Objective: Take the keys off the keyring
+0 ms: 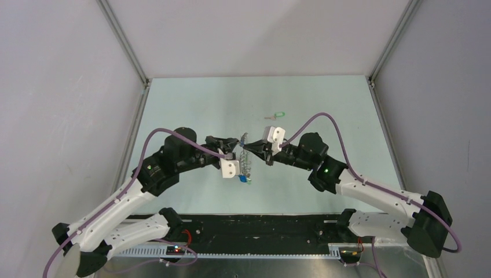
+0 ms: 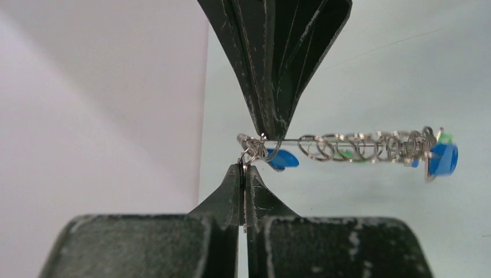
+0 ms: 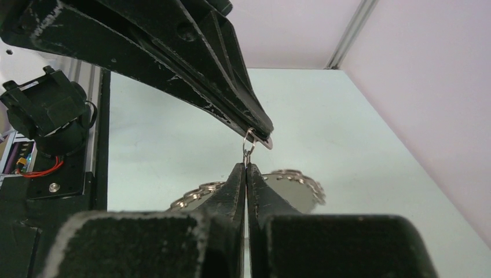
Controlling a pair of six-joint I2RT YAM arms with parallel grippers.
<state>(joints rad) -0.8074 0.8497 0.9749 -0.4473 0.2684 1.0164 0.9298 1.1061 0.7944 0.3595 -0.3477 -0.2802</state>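
Observation:
The keyring [image 2: 347, 140] is held in the air between both grippers, seen edge-on as a thin wire strung with several small rings. Blue-headed keys [image 2: 282, 159] [image 2: 444, 160] and a green one [image 2: 446, 138] hang from it. My left gripper [image 2: 244, 168] is shut on a small wire loop at the ring's left end. My right gripper [image 3: 246, 165] is shut on the same loop [image 3: 248, 146], tip to tip with the left fingers [image 3: 255, 124]. From above, the grippers [image 1: 242, 150] [image 1: 251, 152] meet over the table's middle, with the keyring [image 1: 246, 165] and blue key [image 1: 242, 179] dangling below.
A loose green-headed key [image 1: 279, 114] lies on the pale green table [image 1: 191, 110], behind the right gripper. Grey walls with metal corner posts [image 1: 124, 43] close in the left, right and back. The black base rail [image 1: 260, 223] runs along the near edge.

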